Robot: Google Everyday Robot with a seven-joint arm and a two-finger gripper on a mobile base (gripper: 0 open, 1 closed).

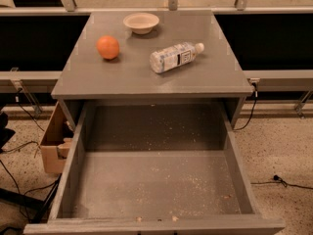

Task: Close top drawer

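The top drawer (154,180) of the grey cabinet is pulled far out toward me. It is wide and deep, and pale crumbs speckle its inner floor. Its front panel (151,226) runs along the bottom edge of the view; the handle is out of view. The other drawers are hidden below it. My gripper is not in view.
On the cabinet top (98,77) lie an orange (108,47), a pale bowl (141,22) and a plastic bottle (174,57) on its side. A cardboard box (53,143) stands left of the cabinet. Cables (281,181) run over the speckled floor on both sides.
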